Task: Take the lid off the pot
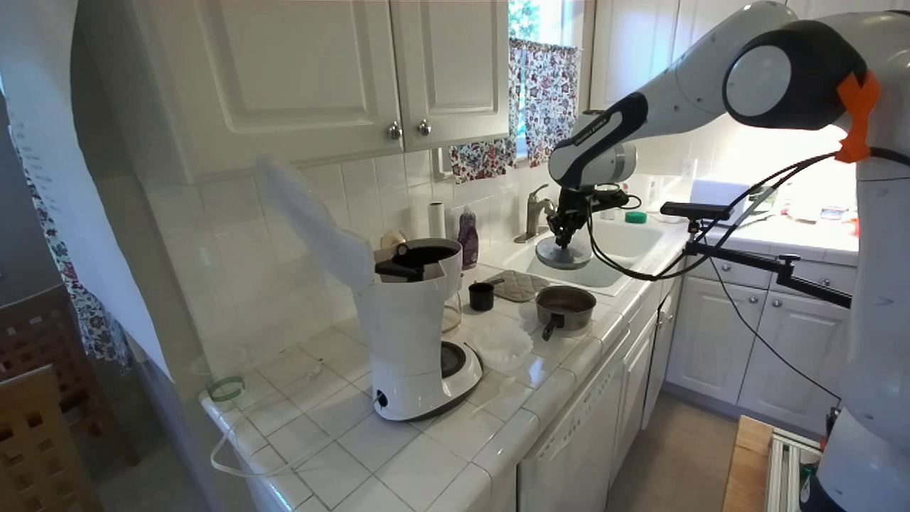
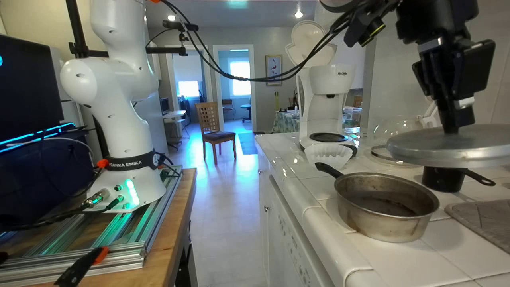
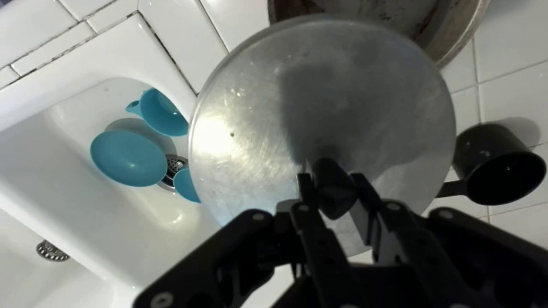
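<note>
The lid, a flat round grey metal disc with a black knob, hangs level in the air in both exterior views (image 1: 551, 256) (image 2: 434, 153) and fills the middle of the wrist view (image 3: 257, 107). My gripper (image 3: 332, 179) is shut on the lid's knob from above; it also shows in both exterior views (image 1: 564, 240) (image 2: 452, 121). The pot, low and round with a dark handle, stands uncovered on the tiled counter (image 1: 566, 311) (image 2: 386, 225). In the wrist view the pot's rim (image 3: 464, 38) shows at the top, partly hidden by the lid.
A small dark cup (image 1: 481, 296) (image 3: 492, 162) and a grey pot holder (image 1: 522, 286) are near the pot. The white coffee maker (image 1: 409, 348) and a paper filter (image 1: 503, 345) stand farther along. The sink (image 3: 141, 214) holds several blue dishes (image 3: 128, 158).
</note>
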You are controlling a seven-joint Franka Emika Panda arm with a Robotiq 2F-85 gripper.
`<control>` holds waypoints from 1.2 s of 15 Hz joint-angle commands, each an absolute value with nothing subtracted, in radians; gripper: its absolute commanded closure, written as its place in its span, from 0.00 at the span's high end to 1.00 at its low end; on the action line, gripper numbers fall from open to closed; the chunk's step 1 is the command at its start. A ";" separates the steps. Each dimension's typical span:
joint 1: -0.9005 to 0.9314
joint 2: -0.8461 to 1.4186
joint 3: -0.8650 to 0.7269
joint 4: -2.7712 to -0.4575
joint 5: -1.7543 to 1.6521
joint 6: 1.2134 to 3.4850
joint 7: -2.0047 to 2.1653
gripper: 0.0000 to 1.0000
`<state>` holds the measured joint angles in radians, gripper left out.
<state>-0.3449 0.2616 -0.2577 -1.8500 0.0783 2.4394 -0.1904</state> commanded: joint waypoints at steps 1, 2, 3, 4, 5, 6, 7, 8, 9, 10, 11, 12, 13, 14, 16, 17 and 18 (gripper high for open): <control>-0.353 0.271 -0.253 -1.831 0.078 2.435 -0.190 0.25; -0.355 0.278 -0.253 -1.819 0.078 2.435 -0.190 0.25; -0.356 0.285 -0.253 -1.812 0.078 2.435 -0.190 0.25; -0.356 0.289 -0.252 -1.809 0.078 2.435 -0.189 0.25; -0.356 0.291 -0.252 -1.808 0.078 2.435 -0.189 0.25; -0.356 0.292 -0.251 -1.807 0.078 2.435 -0.189 0.25; -0.356 0.292 -0.251 -1.807 0.078 2.435 -0.189 0.25; -0.356 0.292 -0.251 -1.807 0.078 2.435 -0.189 0.06; -0.357 0.303 -0.253 -1.791 0.082 2.433 -0.176 0.06; -0.359 0.311 -0.253 -1.773 0.088 2.425 -0.169 0.06; -0.360 0.312 -0.251 -1.768 0.092 2.421 -0.171 0.06; -0.363 0.318 -0.249 -1.757 0.099 2.419 -0.173 0.06; -0.364 0.329 -0.249 -1.741 0.102 2.419 -0.167 0.06; -0.368 0.344 -0.247 -1.718 0.111 2.413 -0.163 0.06; -0.379 0.375 -0.242 -1.673 0.135 2.401 -0.163 0.06; -0.386 0.392 -0.238 -1.650 0.147 2.393 -0.164 0.06; -0.393 0.410 -0.234 -1.625 0.159 2.385 -0.166 0.06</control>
